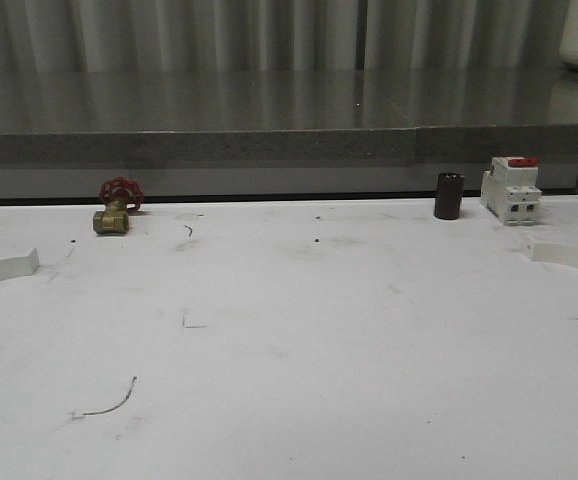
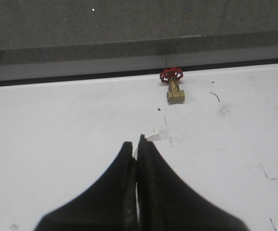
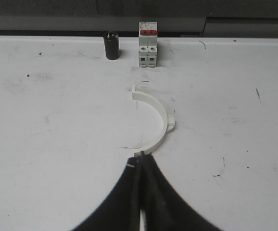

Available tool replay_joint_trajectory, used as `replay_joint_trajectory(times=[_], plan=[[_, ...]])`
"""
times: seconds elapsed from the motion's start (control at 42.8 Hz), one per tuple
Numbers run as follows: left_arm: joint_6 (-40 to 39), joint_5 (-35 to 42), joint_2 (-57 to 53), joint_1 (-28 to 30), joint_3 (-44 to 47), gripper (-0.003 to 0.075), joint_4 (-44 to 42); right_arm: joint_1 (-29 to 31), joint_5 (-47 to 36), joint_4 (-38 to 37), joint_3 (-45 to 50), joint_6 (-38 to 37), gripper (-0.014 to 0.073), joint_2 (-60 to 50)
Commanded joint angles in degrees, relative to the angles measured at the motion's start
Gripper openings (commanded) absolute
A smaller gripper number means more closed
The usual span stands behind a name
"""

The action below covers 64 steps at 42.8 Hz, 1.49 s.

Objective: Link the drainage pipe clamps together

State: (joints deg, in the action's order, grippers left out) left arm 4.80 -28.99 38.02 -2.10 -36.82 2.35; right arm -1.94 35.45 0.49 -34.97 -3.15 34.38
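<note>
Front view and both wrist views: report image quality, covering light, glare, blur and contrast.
Front view: dim, soft, grainy; pale table swallows the white clamp halves at the edges. Left wrist view: near fingers blurred black, valve fairly sharp. Right wrist view: even light, clamp half crisp with thin shadow; no strong glare.

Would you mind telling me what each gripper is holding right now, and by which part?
Neither holds a clamp half. The right gripper is shut on nothing, its half-ring lying on the table; the left gripper is shut on nothing too, the other half mostly hidden.
</note>
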Motion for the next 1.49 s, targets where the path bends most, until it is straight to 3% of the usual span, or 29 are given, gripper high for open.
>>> replay_joint_trajectory(times=[0.0, 0.07, 0.187, 0.374, 0.42, 0.49, 0.911, 1.471], plan=[[-0.1, 3.8, 2.2, -0.3, -1.6, -0.0020, 0.8, 0.2, -3.7, -0.5, -1.9, 0.5, -0.0062, 1.3], [-0.1, 3.8, 3.5, -0.3, -1.6, -0.0019, 0.8, 0.2, -3.7, -0.5, -1.9, 0.5, -0.0037, 1.3], [-0.1, 3.8, 5.8, -0.3, -1.6, 0.0058, 0.8, 0.2, -3.9, -0.5, -1.9, 0.5, 0.0117, 1.3], [-0.1, 5.5, 8.7, -0.3, -1.6, 0.0428, 0.8, 0.2, -3.8, -0.5, -1.9, 0.5, 0.0443, 1.3], [-0.1, 5.8, 9.5, -0.3, -1.6, 0.0501, 0.8, 0.2, -3.8, -0.5, -1.9, 0.5, 0.0475, 1.3], [-0.1, 5.8, 10.9, -0.3, -1.7, 0.0549, 0.8, 0.2, -3.8, -0.5, -1.9, 0.5, 0.0478, 1.3], [-0.1, -7.5, 30.7, -0.3, -14.6, 0.0554, -3.3, 0.2, -3.8, -0.5, -1.9, 0.5, 0.0478, 1.3], [-0.1, -10.8, 57.5, 2.9, -27.3, 0.0554, -0.4, 0.2, -3.8, -0.5, -1.9, 0.5, 0.0478, 1.3]])
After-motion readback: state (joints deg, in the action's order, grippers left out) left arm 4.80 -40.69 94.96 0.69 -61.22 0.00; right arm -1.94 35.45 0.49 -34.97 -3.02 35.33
